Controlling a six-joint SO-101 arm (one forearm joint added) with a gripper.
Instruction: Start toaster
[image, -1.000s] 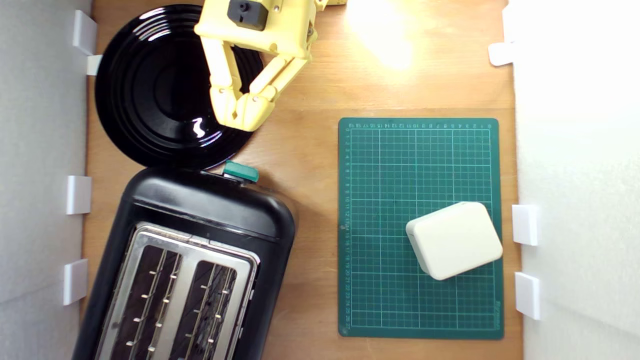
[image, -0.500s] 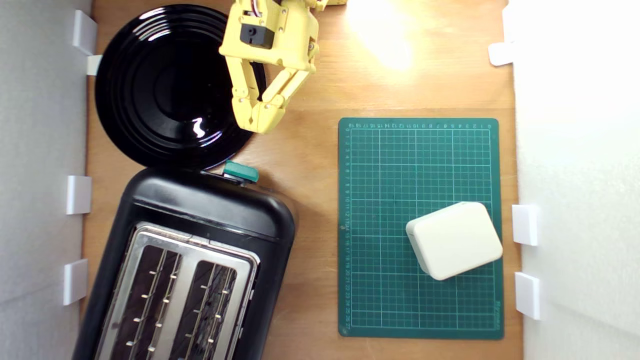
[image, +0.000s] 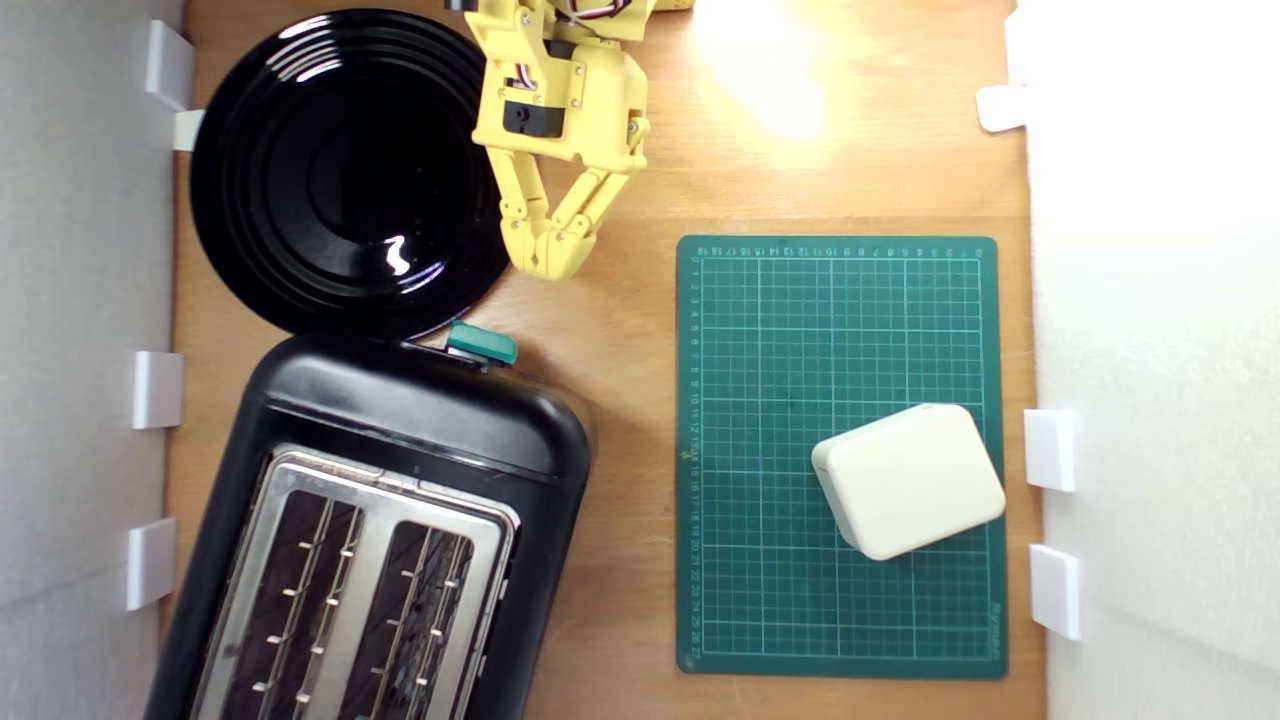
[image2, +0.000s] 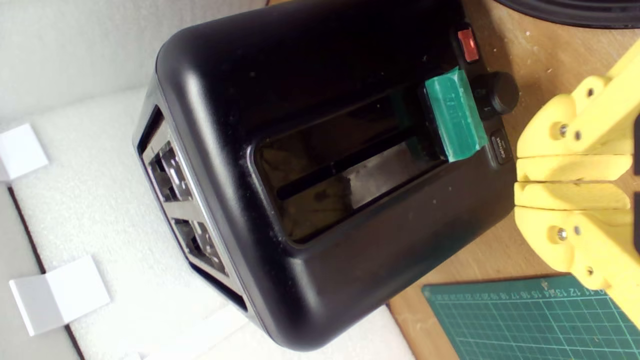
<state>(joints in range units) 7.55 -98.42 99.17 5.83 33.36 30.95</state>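
In the exterior view, the toaster (image: 380, 520) is sitting at the lower left of the wooden table (image: 620, 400), angled slightly and running off the bottom edge. Its body is glossy black plastic with rounded corners, and a brushed silver plate on top is framing two long slots lined with thin wire guards. A small teal-green lever knob (image: 482, 343) is sticking out of the end that is facing the round black plate (image: 340, 170), whose glazed surface is showing concentric ridges and a bright glint. The yellow plastic gripper (image: 549, 262) is hanging just beside the plate's rim on the exterior view's right, above the knob and apart from it; its two fingers are pressing tip to tip with nothing between them. Further right, a green cutting mat (image: 840, 455) printed with a pale grid is carrying a smooth cream box (image: 908, 480) with rounded corners.

In the wrist view, the toaster (image2: 280, 200) is filling most of the frame, dust specks showing on its shiny end panel. The translucent knob (image2: 455, 122) is sitting at the end of a long recessed track, next to a black dial (image2: 496, 92) and a small red button (image2: 468, 45). The gripper's fingers (image2: 570, 167) are lying closed flat against each other, holding nothing, near the toaster's end but not touching it.
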